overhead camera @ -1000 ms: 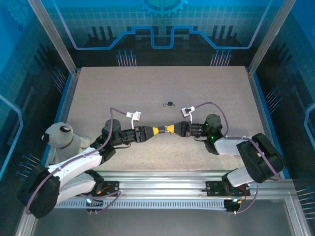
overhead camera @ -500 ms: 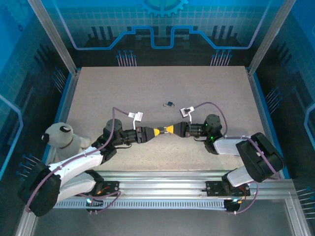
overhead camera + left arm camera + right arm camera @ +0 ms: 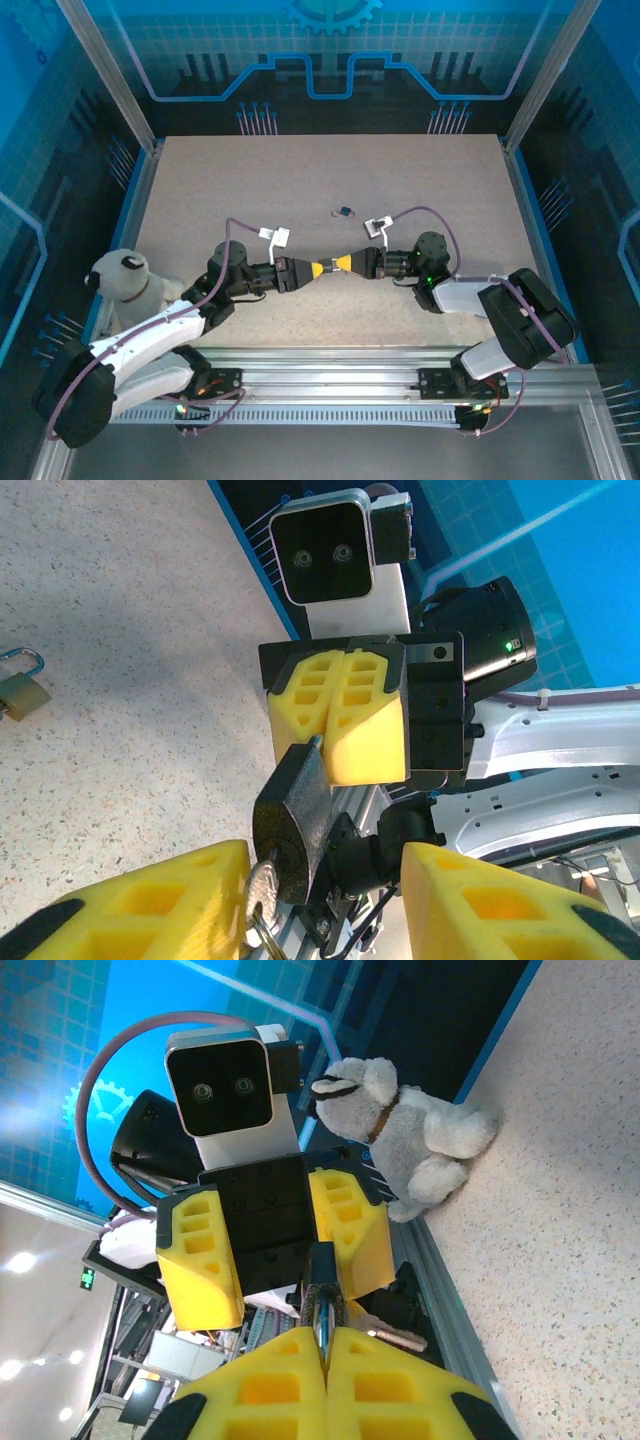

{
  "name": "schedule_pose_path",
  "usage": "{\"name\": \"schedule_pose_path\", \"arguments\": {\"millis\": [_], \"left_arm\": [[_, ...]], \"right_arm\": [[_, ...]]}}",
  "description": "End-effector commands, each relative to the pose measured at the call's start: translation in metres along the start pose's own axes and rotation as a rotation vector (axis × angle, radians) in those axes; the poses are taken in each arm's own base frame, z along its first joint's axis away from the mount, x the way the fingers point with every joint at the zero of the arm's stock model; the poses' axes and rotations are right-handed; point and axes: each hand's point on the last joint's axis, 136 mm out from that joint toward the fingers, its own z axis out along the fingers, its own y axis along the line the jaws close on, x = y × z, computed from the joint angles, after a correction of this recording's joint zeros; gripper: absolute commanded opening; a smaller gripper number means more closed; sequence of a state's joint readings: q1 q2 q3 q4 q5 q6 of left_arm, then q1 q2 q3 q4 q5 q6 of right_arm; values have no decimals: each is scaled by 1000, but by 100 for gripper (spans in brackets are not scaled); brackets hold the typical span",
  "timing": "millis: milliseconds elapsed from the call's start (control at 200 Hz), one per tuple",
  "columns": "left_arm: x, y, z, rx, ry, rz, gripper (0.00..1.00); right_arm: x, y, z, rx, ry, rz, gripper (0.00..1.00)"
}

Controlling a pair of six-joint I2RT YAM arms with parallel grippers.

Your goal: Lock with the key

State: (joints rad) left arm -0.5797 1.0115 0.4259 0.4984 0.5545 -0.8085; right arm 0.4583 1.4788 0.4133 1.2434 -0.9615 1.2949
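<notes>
1. R. gripper (image 3: 337, 767): clamped on shackle of dark metal padlock (image 3: 293, 820), over bench centre.
2. L. gripper (image 3: 320, 910): fingers apart, flanking silver key (image 3: 262, 892) at padlock base.
3. Spare: small brass padlock (image 3: 344, 211), twd. far edge.

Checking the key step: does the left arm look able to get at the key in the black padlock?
Probably yes. The right pincer holds the black padlock by its shackle, and the key sticks out towards the left pincer, whose open fingers flank it with nothing between.

padlock (image 3: 292, 815): dark glossy metal | key (image 3: 262, 895): shiny metal | table (image 3: 300, 180): matt, speckled | toy (image 3: 410, 1135): fuzzy cloth
</notes>
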Motion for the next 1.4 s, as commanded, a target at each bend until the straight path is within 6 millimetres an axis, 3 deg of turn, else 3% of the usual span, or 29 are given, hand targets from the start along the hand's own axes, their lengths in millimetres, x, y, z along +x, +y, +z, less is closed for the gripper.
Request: {"name": "schedule_pose_path", "arguments": {"millis": [0, 75, 190, 320, 595, 941, 1396], "left_arm": [[-8, -15, -1, 27, -15, 54, 42], [-8, -12, -3, -1, -17, 78, 44], [-10, -10, -7, -40, -29, 107, 56], [-12, -7, -11, -79, -43, 128, 62], [-18, -5, -12, -97, -69, 148, 65], [-9, -16, -8, -26, -45, 119, 45], [1, -12, -10, -12, -36, 81, 34]], "right_arm": [[-2, 17, 5, -54, 18, -65, 0], [-2, 21, 5, -71, 21, -73, 0], [-2, 22, 5, -72, 23, -75, 0], [-2, 23, 5, -74, 25, -78, 0], [0, 22, 6, -74, 33, -77, 0], [0, 21, 7, -73, 35, -74, 0], [-1, 19, 7, -71, 26, -72, 0]]}}
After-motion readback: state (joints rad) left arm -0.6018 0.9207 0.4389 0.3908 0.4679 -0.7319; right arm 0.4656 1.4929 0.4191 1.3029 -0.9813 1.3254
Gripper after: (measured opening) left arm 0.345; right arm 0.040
